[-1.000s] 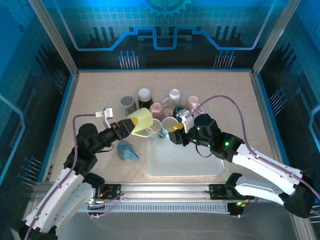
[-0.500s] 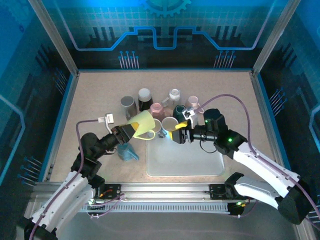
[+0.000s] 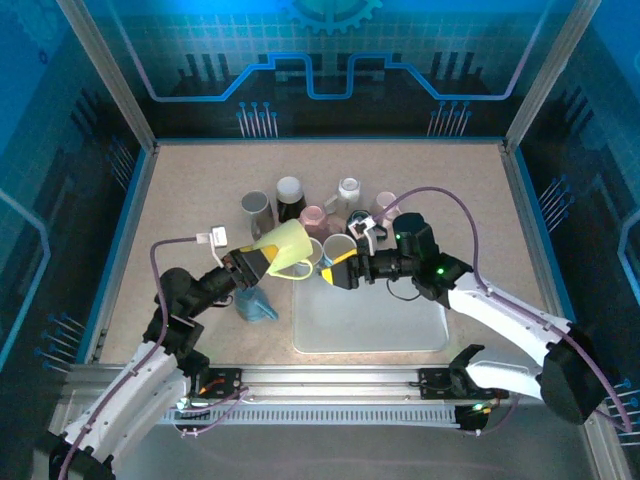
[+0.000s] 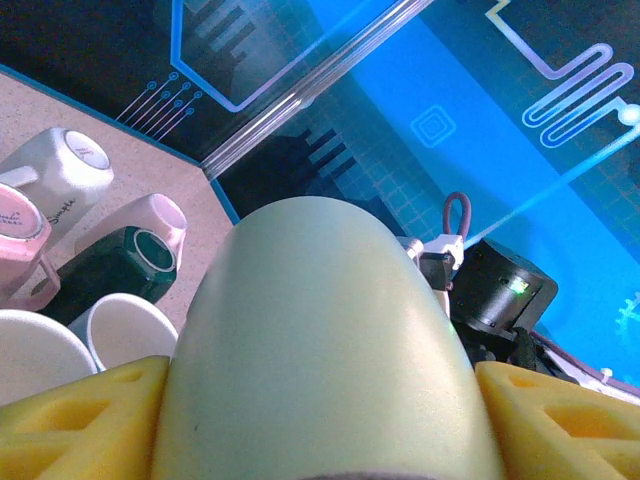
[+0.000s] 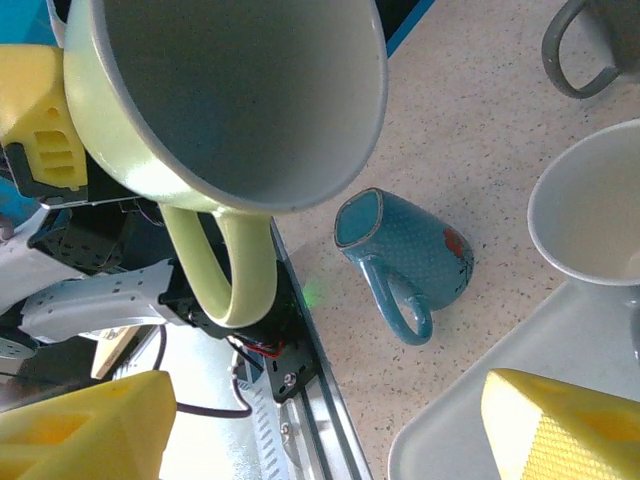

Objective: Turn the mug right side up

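- Two grippers face each other over the middle of the table [image 3: 180,200], and the left gripper [image 3: 258,260] clamps the pale green mug [image 3: 285,243] by its body, a yellow pad on each side, holding it in the air
- The mug is tipped on its side, its mouth turned right and its handle on the near side; this looks like a half-way turn, offered so the other arm can take it
- The right gripper [image 3: 338,270] sits just right of the mug's rim, its jaws spread wide and holding nothing, apart from the mug and facing its open mouth
- A teal mug [image 3: 255,302] lies on its side on the table below the held mug, just left of the white tray [image 3: 370,325]
- The other mugs [image 3: 320,215] stand grouped just beyond, on the far side
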